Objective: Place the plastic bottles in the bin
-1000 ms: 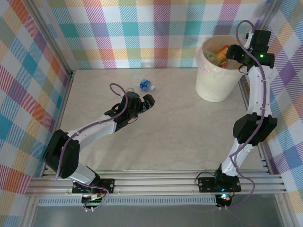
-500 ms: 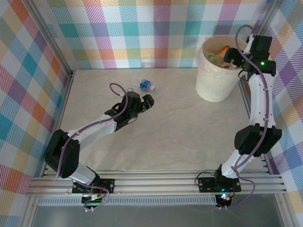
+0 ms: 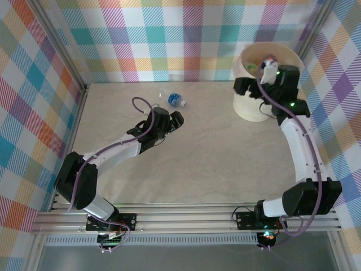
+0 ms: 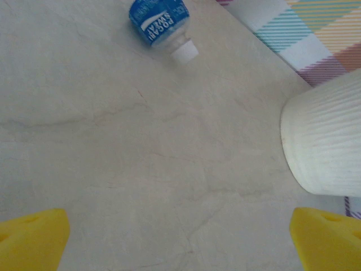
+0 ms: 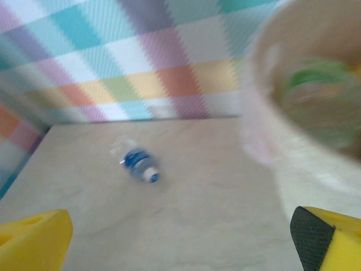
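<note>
One plastic bottle (image 3: 175, 100) with a blue label and white cap lies on its side near the back wall, seen also as the bottle (image 4: 161, 20) and, blurred, the bottle (image 5: 138, 164). My left gripper (image 3: 174, 124) hovers just in front of it, open and empty, its yellow fingertips (image 4: 31, 237) far apart. The cream bin (image 3: 248, 107) stands at the back right, with bottles (image 5: 316, 79) inside it. My right gripper (image 3: 247, 91) hangs by the bin's left side, open and empty, facing the table.
Checked walls close the table in at the back and on both sides. The bin wall (image 4: 327, 141) stands to the right of my left gripper. Bare table lies between the lone bottle and the bin.
My right arm has swung from above the bin's mouth down and left to the bin's front left side, jaws opening wider. My left gripper has crept slightly toward the bottle.
</note>
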Controlling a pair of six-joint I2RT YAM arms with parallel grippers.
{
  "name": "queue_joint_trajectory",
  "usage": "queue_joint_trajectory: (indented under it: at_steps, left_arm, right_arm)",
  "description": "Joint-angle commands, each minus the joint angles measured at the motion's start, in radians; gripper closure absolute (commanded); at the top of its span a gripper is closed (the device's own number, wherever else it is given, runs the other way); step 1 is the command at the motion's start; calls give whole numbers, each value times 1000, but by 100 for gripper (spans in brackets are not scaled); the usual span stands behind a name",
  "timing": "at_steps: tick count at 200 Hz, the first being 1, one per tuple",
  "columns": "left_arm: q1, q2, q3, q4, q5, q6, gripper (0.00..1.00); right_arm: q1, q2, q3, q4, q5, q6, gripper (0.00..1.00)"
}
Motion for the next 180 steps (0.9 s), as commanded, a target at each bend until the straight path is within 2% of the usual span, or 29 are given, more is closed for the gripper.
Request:
queue_joint_trajectory:
  at_steps: [1, 48, 72, 97, 132, 165, 180]
  left_arm:
    - [5, 29, 55, -65, -80, -15, 0]
    - [59, 146, 182, -92, -177, -26, 0]
    - [96, 264, 334, -125, -195, -11, 0]
    - [114, 409, 522, -223, -281, 13, 0]
    - [156, 577, 729, -280, -269, -6, 0]
    - [179, 658, 814, -241, -253, 0, 0]
    - [188, 709, 886, -279, -249, 3, 0]
  right_arm:
    - [58, -48, -88, 146, -70, 44, 0]
    - [117, -66, -237, 252, -83, 151, 0]
    - [118, -65, -266, 263, -86, 182, 0]
    - [118, -63, -263, 243, -71, 174, 0]
    - [118, -57, -248, 222, -65, 155, 0]
    - [118, -52, -240, 198, -35, 122, 0]
    - [118, -48, -238, 194, -25, 114, 0]
